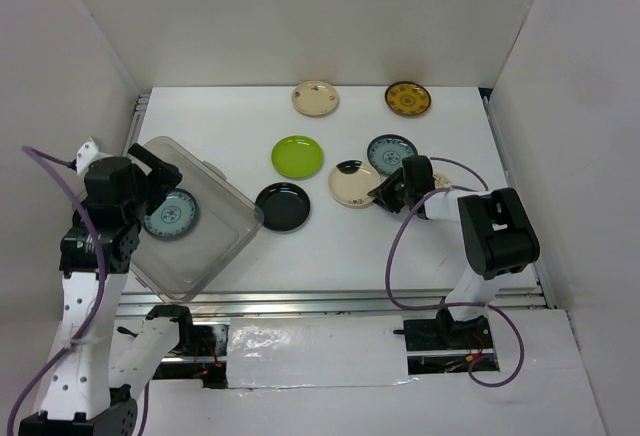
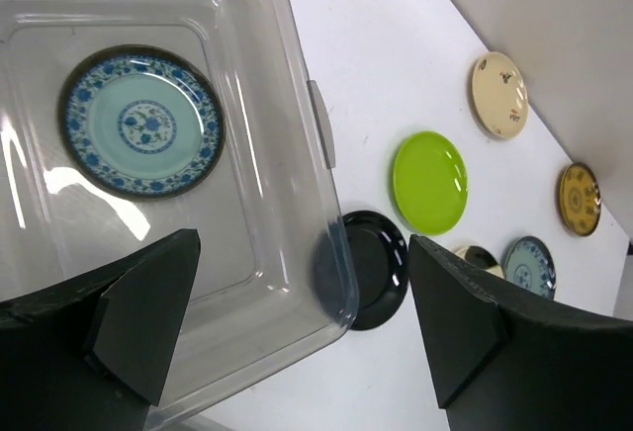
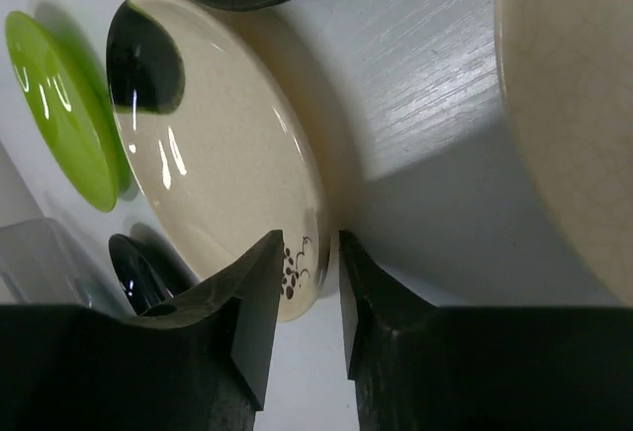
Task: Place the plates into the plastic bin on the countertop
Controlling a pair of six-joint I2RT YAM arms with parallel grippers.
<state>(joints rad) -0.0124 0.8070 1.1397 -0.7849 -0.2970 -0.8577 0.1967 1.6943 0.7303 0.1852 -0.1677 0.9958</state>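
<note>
On the white surface [image 1: 330, 246], the plastic bin [image 1: 205, 256] sits at our left holding one teal plate [image 2: 141, 121]. Our left jaws hang above it wide open and empty, while our right jaws pinch the cream plate [image 3: 227, 174] by its rim, at one of several free parts.

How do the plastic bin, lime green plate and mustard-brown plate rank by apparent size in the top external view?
1. plastic bin
2. lime green plate and mustard-brown plate: nearly alike, too close to rank.

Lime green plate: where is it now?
In the top view, the lime green plate lies near the middle, just beyond the black plate and left of a cream plate.
</note>
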